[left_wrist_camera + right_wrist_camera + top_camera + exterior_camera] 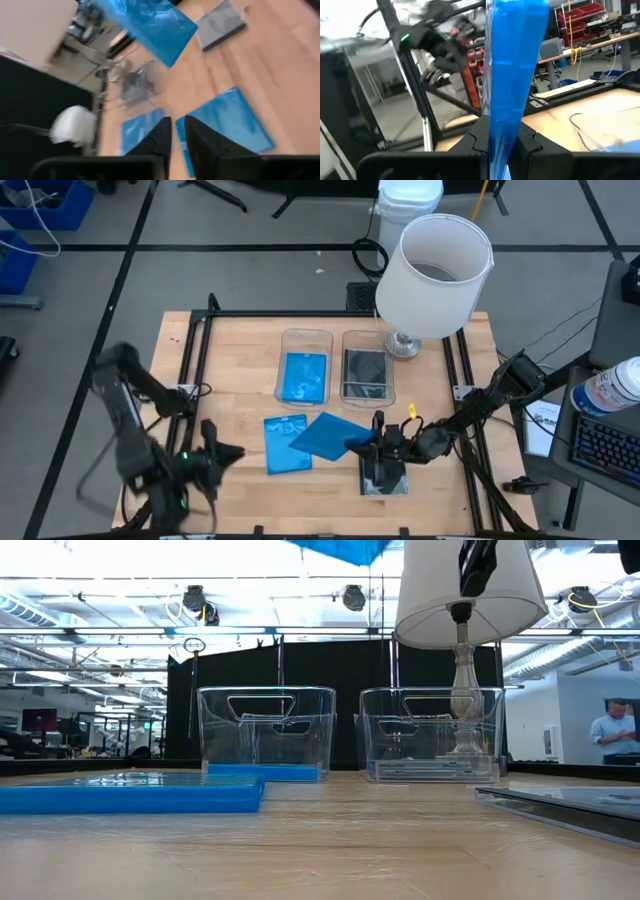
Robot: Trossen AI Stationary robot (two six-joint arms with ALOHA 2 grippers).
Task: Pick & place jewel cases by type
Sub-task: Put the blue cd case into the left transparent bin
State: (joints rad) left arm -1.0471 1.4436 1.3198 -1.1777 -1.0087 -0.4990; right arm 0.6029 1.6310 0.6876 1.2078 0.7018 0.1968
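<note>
My right gripper is shut on a bright blue jewel case, which is held above the table's near middle and shows at the top of the low view. A second blue case lies flat on the table, and a grey square case lies flat near the front edge. Two clear bins stand behind them. The left bin holds a blue case and the right bin holds a grey one. My left gripper hangs shut over the table's near left part, touching nothing. My right gripper pinches the blue jewel case between its two fingers, one on each flat face, at the case's right-hand edge. The fingers come roughly level from the table's right. The case is lifted clear of the table and sticks out from the fingers toward the left.
A lamp with a white shade stands on the table's far right part, just behind the right bin. A black frame runs along the table's sides. Bare wood lies between the bins and the flat cases.
</note>
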